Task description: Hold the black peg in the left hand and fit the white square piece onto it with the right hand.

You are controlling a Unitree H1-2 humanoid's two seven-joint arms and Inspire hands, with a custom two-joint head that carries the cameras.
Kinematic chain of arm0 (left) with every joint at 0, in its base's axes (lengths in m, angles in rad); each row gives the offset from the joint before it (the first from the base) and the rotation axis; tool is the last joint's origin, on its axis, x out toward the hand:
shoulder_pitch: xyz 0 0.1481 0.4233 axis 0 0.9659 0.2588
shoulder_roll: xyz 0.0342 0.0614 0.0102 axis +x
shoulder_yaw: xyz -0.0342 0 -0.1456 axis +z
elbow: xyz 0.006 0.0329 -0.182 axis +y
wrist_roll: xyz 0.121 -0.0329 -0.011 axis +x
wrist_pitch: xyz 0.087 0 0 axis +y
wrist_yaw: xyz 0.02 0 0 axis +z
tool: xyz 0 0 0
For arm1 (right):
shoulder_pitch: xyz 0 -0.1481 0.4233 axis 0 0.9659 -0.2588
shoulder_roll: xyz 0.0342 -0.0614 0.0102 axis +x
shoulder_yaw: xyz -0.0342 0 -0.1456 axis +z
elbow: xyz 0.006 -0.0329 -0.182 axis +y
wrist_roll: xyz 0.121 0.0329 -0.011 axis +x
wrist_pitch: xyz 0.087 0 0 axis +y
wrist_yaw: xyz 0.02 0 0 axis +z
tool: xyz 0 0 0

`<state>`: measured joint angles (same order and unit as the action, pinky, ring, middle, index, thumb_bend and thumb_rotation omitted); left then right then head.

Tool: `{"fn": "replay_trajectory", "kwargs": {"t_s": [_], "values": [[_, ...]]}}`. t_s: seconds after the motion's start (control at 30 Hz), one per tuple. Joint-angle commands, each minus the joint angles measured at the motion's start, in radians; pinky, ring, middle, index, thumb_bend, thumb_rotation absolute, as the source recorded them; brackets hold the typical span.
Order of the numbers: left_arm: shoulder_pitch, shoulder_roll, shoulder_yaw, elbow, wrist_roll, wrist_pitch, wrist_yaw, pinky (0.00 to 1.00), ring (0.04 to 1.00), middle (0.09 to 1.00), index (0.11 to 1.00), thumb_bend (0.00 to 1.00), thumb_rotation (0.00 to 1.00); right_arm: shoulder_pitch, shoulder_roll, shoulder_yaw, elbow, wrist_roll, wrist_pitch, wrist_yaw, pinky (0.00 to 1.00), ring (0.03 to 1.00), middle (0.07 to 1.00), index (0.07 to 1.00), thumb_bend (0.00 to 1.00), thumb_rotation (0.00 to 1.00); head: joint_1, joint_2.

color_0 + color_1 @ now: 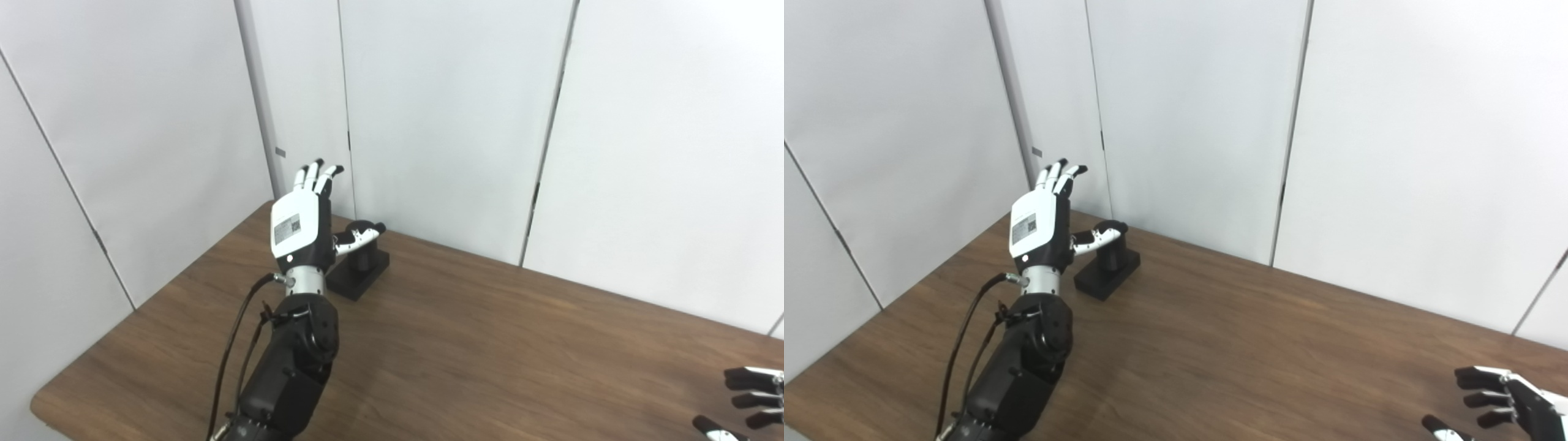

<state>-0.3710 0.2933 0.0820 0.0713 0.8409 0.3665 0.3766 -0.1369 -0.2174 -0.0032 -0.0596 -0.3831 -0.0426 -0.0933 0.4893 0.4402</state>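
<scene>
In the left eye view, the left hand (301, 223) is raised near the far left corner of the brown table (490, 343), its fingers (314, 174) spread and pointing up, holding nothing; its thumb reaches out in front of the top of the black peg (360, 260), and whether they touch cannot be told. The peg stands upright on its square base on the table, just beside the hand. The right hand (750, 395) shows only at the lower right edge, fingers curled loosely apart and empty. In the right eye view, the same left hand (1041, 228) is open beside the peg (1108, 266), well apart from the right hand (1500, 401), whose dark fingers (1479, 399) are bent but separated, gripping nothing.
</scene>
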Motion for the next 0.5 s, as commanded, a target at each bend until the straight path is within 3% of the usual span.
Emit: {"fn": "replay_trajectory", "kwargs": {"t_s": [0.0, 0.1, 0.3, 0.47], "values": [[-0.048, 0.016, -0.007, -0.004, 0.046, 0.050, 0.019, 0.91, 1.000, 0.999, 0.868, 0.97, 0.43, -0.039, -0.014, -0.012, -0.023, 0.005, -0.027, -0.010, 0.42, 0.553, 0.610, 0.592, 0.55, 0.00, 0.001, 0.001], [-0.054, 0.009, -0.005, 0.018, 0.089, 0.100, -0.010, 0.90, 1.000, 1.000, 0.875, 1.00, 0.50, -0.040, -0.016, -0.013, -0.019, 0.003, -0.029, -0.010, 0.42, 0.546, 0.605, 0.590, 0.55, 0.00, 0.003, 0.003], [-0.069, -0.001, 0.021, 0.072, 0.164, 0.103, -0.087, 0.87, 1.000, 1.000, 0.868, 1.00, 0.51, -0.040, -0.017, -0.011, -0.021, -0.007, -0.019, -0.010, 0.42, 0.539, 0.604, 0.595, 0.55, 0.00, 0.005, 0.006], [-0.087, -0.010, 0.055, 0.110, 0.253, 0.103, -0.195, 0.86, 1.000, 1.000, 0.863, 1.00, 0.59, -0.039, -0.016, -0.011, -0.020, -0.001, -0.030, -0.010, 0.42, 0.536, 0.604, 0.594, 0.55, 0.00, 0.004, 0.009]]}}
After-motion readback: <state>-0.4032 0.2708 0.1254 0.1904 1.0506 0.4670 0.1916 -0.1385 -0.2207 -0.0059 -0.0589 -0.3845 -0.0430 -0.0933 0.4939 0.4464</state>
